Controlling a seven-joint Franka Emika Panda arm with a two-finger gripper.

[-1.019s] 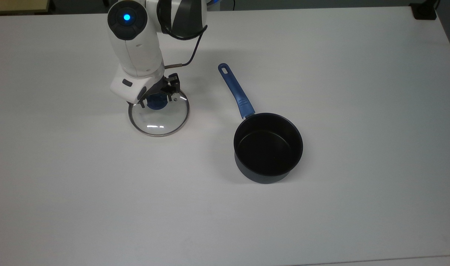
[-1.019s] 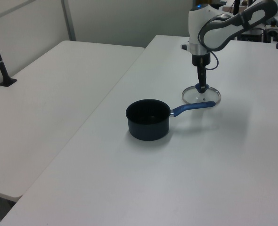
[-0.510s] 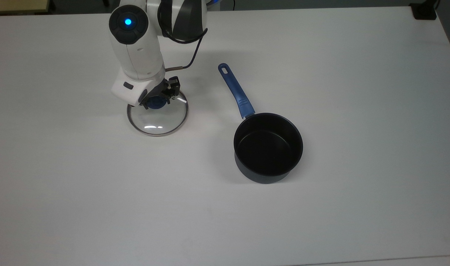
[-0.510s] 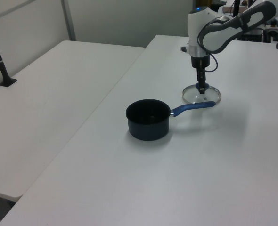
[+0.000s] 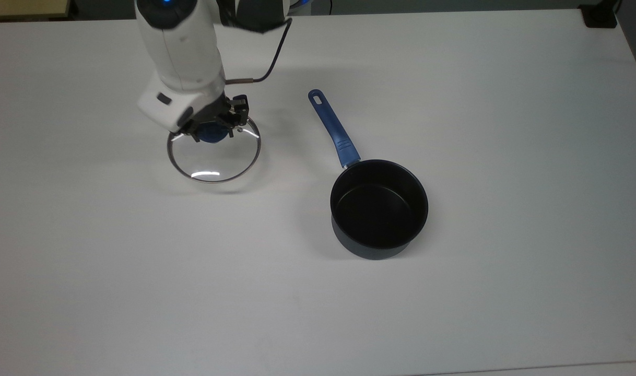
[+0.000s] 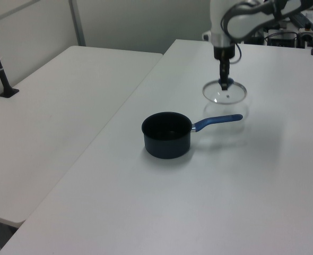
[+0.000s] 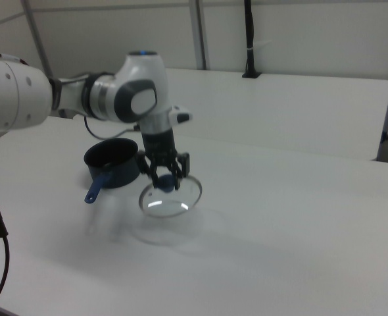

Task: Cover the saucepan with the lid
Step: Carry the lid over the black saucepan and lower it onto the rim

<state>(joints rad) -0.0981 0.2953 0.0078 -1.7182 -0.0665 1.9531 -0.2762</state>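
Note:
The glass lid (image 5: 214, 156) hangs in the air above the white table (image 5: 454, 287), held by its blue knob (image 5: 211, 132). My gripper (image 5: 213, 124) is shut on that knob. The left view shows the lid (image 6: 225, 91) lifted off the table, above its faint shadow, and the right view shows the lid (image 7: 170, 195) under the gripper (image 7: 164, 176). The saucepan (image 5: 379, 208) stands upright on the table to the top view's right of the lid, black inside, its blue handle (image 5: 332, 128) pointing up and left. The same saucepan (image 6: 167, 134) sits nearer in the left view.
A second white table (image 6: 55, 106) adjoins on the left view's left. A black post (image 6: 0, 69) stands on that table's far left. A cable (image 5: 268, 62) loops from the arm over the table behind the lid.
The gripper has risen with the lid, lifting it off the table and shifting it slightly to the top view's left. The saucepan has not moved.

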